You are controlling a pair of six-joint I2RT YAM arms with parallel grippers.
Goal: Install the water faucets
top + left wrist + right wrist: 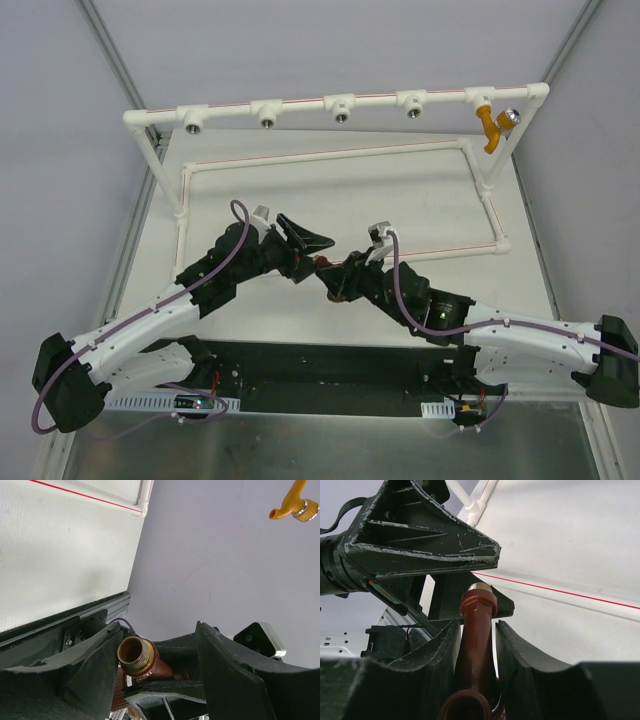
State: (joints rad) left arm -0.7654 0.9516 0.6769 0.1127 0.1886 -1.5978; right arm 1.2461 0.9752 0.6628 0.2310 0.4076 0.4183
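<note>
My right gripper (pixel 335 280) is shut on the dark reddish-brown faucet (pixel 322 263) and holds it above the table's middle. In the right wrist view the faucet body (pixel 476 640) stands between my right gripper's (pixel 478 625) fingers, brass threaded end away from the camera. My left gripper (pixel 310 250) is open, its jaws spread wide on either side of that threaded end (pixel 134 653) without touching it; the left gripper (pixel 157 630) holds nothing. The orange-yellow faucet (pixel 490 125) hangs from the right end of the white pipe rail and also shows in the left wrist view (pixel 295 507).
The white pipe rail (pixel 300 103) at the back carries several tee sockets with metal-ringed holes, such as one at the left (pixel 193 122) and one mid-rail (pixel 341 112). A white pipe frame (pixel 330 153) lies on the table (pixel 400 200).
</note>
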